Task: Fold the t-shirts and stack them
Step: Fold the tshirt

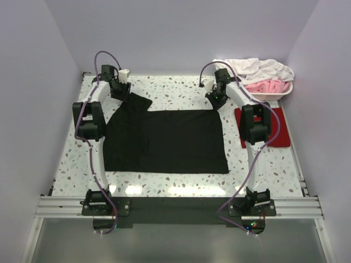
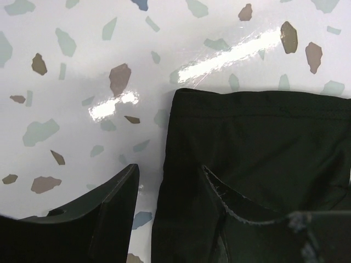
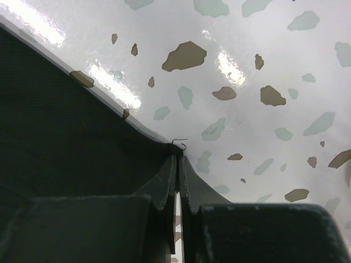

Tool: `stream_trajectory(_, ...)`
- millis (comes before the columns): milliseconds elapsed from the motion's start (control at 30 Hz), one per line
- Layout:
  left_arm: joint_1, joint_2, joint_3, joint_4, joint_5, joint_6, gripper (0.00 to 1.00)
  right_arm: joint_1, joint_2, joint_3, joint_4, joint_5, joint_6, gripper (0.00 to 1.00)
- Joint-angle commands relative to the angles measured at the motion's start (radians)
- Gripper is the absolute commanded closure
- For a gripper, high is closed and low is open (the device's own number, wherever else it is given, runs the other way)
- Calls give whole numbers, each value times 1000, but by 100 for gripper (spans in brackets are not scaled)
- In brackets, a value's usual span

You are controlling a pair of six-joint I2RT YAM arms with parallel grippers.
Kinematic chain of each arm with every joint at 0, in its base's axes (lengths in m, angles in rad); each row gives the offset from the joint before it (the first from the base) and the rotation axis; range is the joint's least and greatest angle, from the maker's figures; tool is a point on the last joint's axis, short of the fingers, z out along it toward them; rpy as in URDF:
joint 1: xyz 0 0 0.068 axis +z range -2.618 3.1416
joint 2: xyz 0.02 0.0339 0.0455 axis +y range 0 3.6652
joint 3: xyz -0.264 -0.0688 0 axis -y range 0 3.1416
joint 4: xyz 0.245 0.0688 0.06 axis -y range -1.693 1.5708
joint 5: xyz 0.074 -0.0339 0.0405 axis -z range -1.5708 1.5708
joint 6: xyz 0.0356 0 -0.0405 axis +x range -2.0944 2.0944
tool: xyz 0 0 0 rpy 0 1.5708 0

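Note:
The black t-shirt (image 1: pixel 170 139) lies spread flat in the middle of the table. My left gripper (image 1: pixel 125 92) is at its far left sleeve. In the left wrist view the left gripper (image 2: pixel 169 170) stands open, one finger (image 2: pixel 109 213) over bare table and the other over the sleeve (image 2: pixel 263 137), whose edge runs between them. My right gripper (image 1: pixel 215 103) is at the shirt's far right corner. The right wrist view shows the right gripper (image 3: pixel 180 158) shut on that corner of black cloth (image 3: pixel 66 137). The dark red t-shirt (image 1: pixel 281 129) lies folded at the right, partly hidden under the right arm.
A white basket (image 1: pixel 285 93) holding white and pink cloths stands at the back right corner. Walls close in the speckled table (image 1: pixel 164 87) on the left, back and right. The arm bases sit on a rail (image 1: pixel 175 207) at the near edge.

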Motion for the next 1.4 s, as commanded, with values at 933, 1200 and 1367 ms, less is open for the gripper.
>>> stream_trajectory(933, 51, -161, -99, -19, 116, -8, 100, -9, -155, -173, 106, -8, -26, 100)
stream_trajectory(1200, 53, -301, -250, 64, 127, 47, 100, -28, -274, -234, 132, -36, -32, 100)
stream_trajectory(1367, 54, -382, -329, 84, 115, 100, 100, -31, -320, -263, 117, -50, -57, 100)
